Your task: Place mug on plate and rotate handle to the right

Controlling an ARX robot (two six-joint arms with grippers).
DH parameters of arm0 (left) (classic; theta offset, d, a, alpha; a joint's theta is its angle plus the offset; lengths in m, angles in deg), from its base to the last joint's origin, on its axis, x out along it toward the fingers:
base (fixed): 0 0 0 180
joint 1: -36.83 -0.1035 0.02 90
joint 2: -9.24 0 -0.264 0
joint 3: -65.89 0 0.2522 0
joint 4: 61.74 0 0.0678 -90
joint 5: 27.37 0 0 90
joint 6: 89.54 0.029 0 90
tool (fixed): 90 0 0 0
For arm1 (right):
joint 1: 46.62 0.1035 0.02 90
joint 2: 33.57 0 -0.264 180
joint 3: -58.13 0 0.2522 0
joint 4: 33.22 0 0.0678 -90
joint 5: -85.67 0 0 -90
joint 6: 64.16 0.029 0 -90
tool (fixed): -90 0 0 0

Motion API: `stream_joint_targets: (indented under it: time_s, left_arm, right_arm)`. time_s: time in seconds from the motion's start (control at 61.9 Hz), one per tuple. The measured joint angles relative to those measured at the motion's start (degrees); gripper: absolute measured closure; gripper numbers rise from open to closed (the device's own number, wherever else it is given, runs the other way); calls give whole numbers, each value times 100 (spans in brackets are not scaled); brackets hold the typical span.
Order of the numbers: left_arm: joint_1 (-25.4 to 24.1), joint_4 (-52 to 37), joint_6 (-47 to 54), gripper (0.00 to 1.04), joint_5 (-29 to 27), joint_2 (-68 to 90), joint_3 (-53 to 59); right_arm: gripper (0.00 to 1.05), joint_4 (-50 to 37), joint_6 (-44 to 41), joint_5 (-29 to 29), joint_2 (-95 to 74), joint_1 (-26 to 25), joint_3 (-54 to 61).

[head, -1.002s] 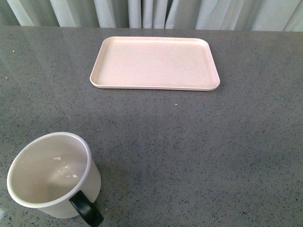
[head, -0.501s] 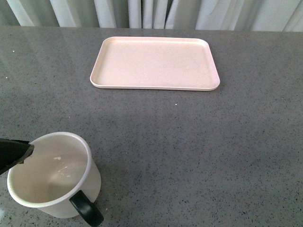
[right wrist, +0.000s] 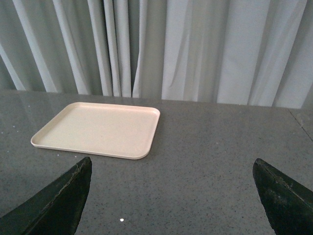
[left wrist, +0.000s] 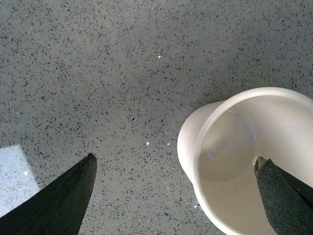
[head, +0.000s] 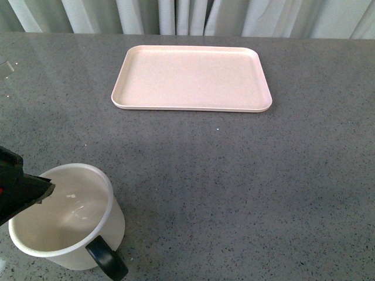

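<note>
Above the mug [head: 70, 218], left gripper [left wrist: 174, 163] has advanced farther, jaws apart.

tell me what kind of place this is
Likely a staged test bench rather than a home kitchen: a grey speckled tabletop backed by plain pale curtains, with just a mug and an empty pink plate set out.
</note>
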State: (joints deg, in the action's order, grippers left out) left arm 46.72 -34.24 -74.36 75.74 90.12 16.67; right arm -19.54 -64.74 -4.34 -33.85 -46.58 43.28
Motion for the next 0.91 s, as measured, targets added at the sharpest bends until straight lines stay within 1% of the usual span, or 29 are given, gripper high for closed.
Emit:
stream_joint_targets:
  time_s: [0.63, 0.744, 0.857, 0.905]
  left_arm:
    - [175, 59, 199, 10, -90, 791, -297]
    - [212, 72, 219, 24, -111, 881, -356]
    - [282, 138, 236, 45, -114, 946, -428]
    - [302, 153, 243, 50, -114, 957, -439]
  right_arm:
    - [9, 0, 0, 0, 0, 0, 0]
    - [9, 0, 0, 0, 0, 0, 0]
    - [9, 0, 0, 0, 0, 0, 0]
    - [9, 0, 0, 0, 0, 0, 0]
